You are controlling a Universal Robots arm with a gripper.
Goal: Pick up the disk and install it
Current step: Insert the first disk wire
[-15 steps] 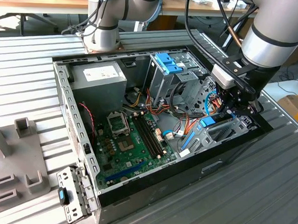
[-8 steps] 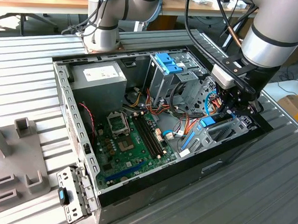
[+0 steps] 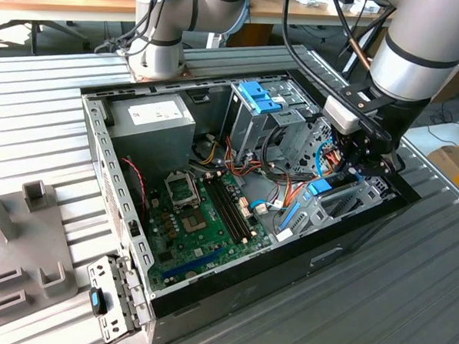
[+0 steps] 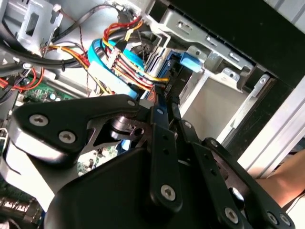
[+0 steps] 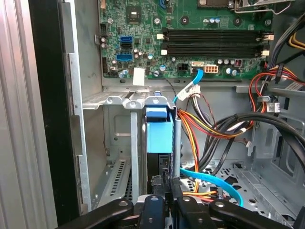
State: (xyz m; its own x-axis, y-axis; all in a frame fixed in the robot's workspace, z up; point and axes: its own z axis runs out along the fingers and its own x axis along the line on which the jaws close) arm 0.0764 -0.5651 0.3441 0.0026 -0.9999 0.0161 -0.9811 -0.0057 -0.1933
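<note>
A ribbed metal table [image 3: 408,289] carries the open computer case [image 3: 231,295] and a grey fixture [image 3: 26,231].

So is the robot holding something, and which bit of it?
Yes. The fingers pinch the disk by its near edge as it stands on edge in the metal bay.

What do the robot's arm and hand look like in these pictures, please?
The arm is a thick silver-grey tube with a black band round it and light grey rounded joints, and black cables hang beside it. Near the wrist sits a small white and grey block. The hand is matt black: flat jointed metal links held by silver screws, as the second wrist view shows.
</note>
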